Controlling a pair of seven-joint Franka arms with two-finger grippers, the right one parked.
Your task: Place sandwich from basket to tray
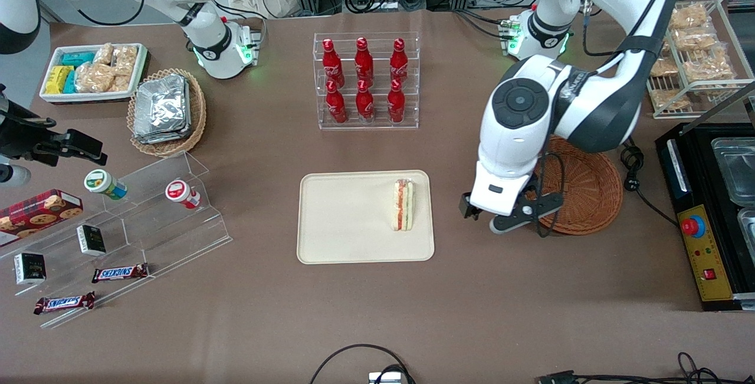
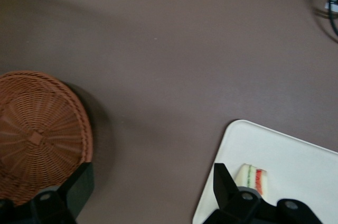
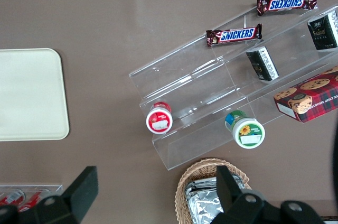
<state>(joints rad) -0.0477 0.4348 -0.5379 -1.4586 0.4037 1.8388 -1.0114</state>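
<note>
Lighting's bright and even, clearly from overhead. Shadows are soft: the gripper [image 1: 512, 214], hanging open between basket [image 1: 590, 189] and tray [image 1: 336, 219], throws a faint blurry one on the brown table [image 1: 377, 313]. Foil packets [image 1: 160, 107] glare a bit. The left wrist view is softer, slightly hazy, with the basket's shadow dark alongside it.

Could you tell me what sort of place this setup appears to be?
Probably a lab mock-up of a snack shop: bottle rack, Snickers bars on display steps, sandwich on tray. The open gripper hovers between tray and basket.
</note>
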